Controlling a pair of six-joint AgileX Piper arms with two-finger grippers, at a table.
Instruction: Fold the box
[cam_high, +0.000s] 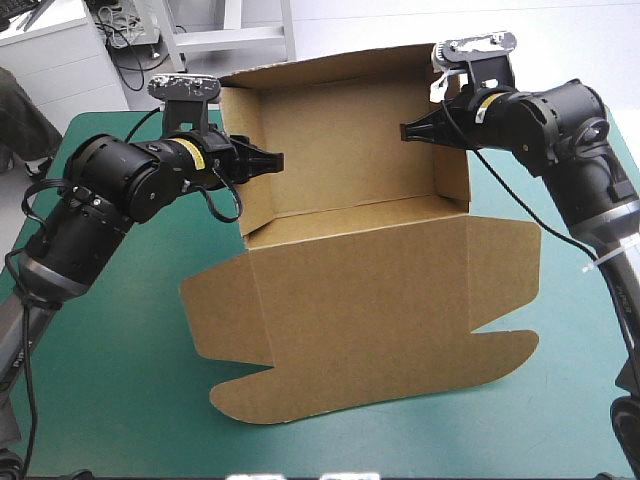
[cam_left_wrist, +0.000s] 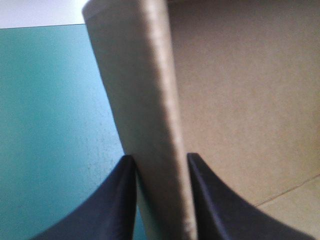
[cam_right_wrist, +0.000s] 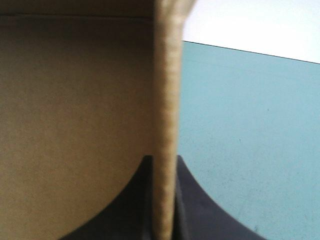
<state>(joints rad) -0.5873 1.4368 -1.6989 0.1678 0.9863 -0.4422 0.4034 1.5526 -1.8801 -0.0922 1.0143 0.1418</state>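
Brown box (cam_high: 350, 150), upper centre, long axis across the frame: left gripper (cam_high: 275, 160) closes on its left-hand wall (cam_high: 235, 175), right gripper (cam_high: 408, 130) pinches the right-hand wall (cam_high: 453, 180) (neither nearer); lid (cam_high: 370, 320) hangs below.

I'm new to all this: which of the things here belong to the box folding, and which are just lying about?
In the job:
box, its walls raised
left gripper, closing on the left side wall
right gripper, pinching the right side wall

Just there:
cover, teal-green, under the box
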